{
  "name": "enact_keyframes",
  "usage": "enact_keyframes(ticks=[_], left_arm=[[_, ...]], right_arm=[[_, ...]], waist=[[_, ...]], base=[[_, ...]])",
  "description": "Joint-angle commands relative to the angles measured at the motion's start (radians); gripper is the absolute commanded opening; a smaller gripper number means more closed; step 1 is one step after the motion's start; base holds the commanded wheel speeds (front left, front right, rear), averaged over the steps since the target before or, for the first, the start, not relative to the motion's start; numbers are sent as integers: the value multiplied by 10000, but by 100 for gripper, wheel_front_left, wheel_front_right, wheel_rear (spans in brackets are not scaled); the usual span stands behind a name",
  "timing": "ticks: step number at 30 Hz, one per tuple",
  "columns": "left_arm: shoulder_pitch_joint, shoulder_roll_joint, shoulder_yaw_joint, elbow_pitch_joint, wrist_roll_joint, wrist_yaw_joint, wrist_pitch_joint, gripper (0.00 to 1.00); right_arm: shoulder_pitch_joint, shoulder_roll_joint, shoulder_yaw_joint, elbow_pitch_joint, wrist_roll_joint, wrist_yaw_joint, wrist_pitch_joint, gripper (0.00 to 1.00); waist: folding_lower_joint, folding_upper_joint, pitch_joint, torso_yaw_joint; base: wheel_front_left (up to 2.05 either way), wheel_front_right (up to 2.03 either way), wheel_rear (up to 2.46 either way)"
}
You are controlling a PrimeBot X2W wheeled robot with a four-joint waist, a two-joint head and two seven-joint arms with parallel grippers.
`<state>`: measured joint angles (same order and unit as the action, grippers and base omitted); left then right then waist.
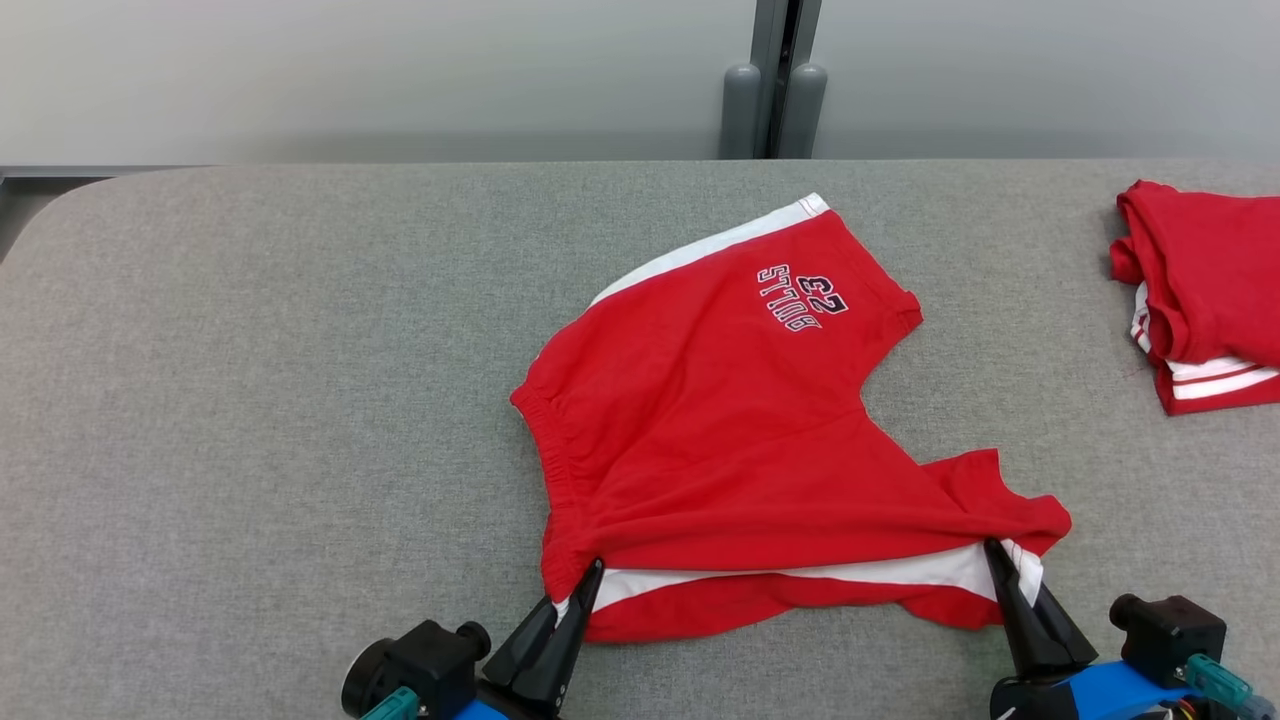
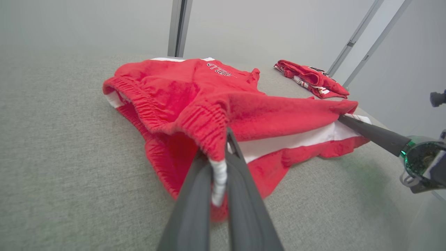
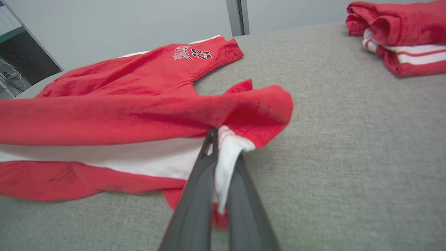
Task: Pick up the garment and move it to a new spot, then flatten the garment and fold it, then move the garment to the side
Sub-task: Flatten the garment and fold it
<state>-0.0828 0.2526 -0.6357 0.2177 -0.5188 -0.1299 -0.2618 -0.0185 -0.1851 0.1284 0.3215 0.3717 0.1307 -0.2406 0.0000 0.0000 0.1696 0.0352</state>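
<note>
Head view: the red shorts [image 1: 730, 400] lie mid-way across the grey table [image 1: 250, 400], with a white side stripe, an elastic waistband and the near edge lifted. Their print [image 1: 803, 297] reads "BULLS 23", upside down. The left gripper [image 1: 596, 567] pinches the waistband corner, and the right gripper [image 1: 991, 547] pinches the white-striped hem. A folded red garment [image 1: 1210, 290] sits at far right.

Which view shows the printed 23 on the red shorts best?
The head view: the print on the shorts is whole and sharp, upside down. The right wrist view shows it small and slanted; in the left wrist view it is a thin, unreadable line.
</note>
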Motion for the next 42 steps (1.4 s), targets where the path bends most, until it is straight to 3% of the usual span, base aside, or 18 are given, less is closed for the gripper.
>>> enact_keyframes(ticks=[1,8,14,27,42], left_arm=[[-103,-26,9,102,-28,-8,-43,100],[75,-25,250,296,251,-8,-43,100],[462,-109,1128,-694,836,-7,-42,100],[1444,-698,4366,-1920,2881,1007,-42,100],[2216,-888,5899,-1819,3793,1319,-42,100]], right_arm=[[-174,-7,-56,89,-15,1,-39,100],[-296,-15,-462,293,-189,1,-115,100],[-226,5,-1032,18,-485,1,-204,100],[87,409,-1860,-918,-1305,1,-249,100],[1107,940,-2497,-1672,-1962,1,-251,100]], waist=[[0,0,-21,-2],[0,0,-270,40],[0,0,-505,206],[0,0,-1198,114],[0,0,-1550,36]], base=[[0,0,0],[0,0,0],[0,0,0],[0,0,0],[0,0,0]])
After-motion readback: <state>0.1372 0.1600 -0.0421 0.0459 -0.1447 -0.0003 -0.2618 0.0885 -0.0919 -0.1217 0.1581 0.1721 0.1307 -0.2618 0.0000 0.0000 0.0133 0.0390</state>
